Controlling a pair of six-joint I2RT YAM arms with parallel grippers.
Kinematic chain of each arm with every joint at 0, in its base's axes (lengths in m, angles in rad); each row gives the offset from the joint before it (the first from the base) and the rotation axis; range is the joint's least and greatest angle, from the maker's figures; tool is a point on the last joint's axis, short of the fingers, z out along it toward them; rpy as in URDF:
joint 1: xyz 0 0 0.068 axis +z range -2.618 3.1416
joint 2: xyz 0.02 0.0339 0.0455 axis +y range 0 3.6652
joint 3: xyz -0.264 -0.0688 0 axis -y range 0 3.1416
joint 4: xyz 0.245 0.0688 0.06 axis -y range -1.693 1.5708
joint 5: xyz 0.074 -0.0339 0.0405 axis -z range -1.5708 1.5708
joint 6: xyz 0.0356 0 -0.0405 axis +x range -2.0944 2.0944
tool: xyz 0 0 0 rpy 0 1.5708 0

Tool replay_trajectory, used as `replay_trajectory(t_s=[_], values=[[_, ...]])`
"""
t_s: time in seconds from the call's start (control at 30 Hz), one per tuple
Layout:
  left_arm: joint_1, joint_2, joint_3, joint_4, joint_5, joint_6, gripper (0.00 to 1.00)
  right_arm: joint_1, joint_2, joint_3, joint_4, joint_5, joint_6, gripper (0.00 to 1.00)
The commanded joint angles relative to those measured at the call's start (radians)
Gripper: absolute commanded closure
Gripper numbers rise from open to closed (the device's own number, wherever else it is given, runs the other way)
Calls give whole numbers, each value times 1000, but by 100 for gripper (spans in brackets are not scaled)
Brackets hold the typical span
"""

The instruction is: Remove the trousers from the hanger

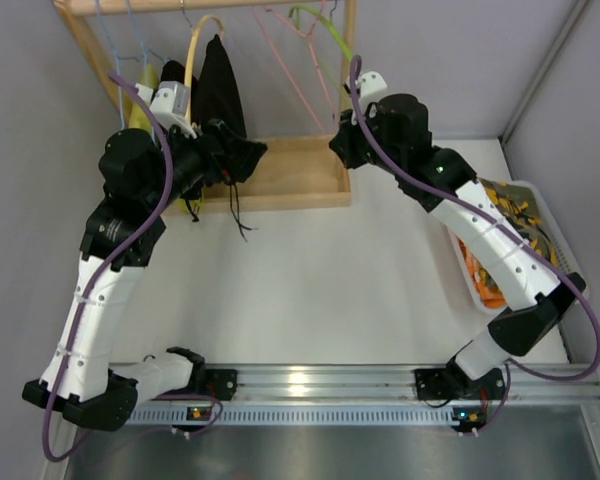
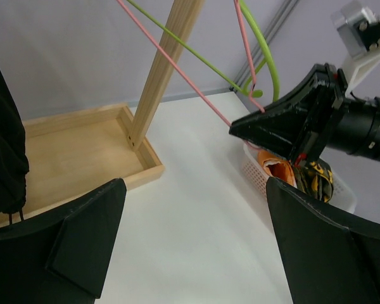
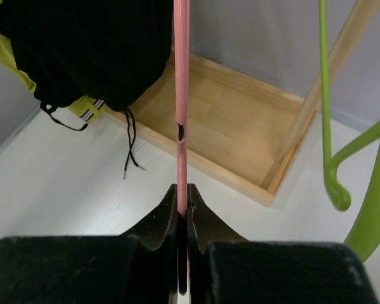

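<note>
Right jaws are clamping the hanger [image 3: 180, 95], wire running straight ahead from them. Left jaws are gaping, empty. Trousers [image 1: 510, 205] are lying in basket [image 2: 254, 172] beside right arm [image 1: 480, 228].

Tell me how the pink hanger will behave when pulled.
The hanger is thin wire, so it probably flexes rather than staying rigid. It looks bare, so likely light. Pinched by the right gripper on one thin strand, it may swivel or slip.

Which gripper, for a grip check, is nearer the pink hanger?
Right. The right gripper clamps the hanger in its jaws; the left gripper, jaws open, sits apart, leftward.
</note>
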Motion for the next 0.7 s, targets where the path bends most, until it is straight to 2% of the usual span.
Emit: replay_trajectory(t_s=[0.0,0.23,0.33,0.67], values=[[4,-20,-21,28,18,11,1,-44,73,123,-16,-60,-29,100],[5,-43,-46,28,24,20,1,-95,260,436,-127,-117,-33,100],[5,-54,-53,26,15,21,1,-118,318,497,-167,-133,-15,100],[8,-63,-87,5,3,26,1,-153,366,430,-233,-185,36,100]])
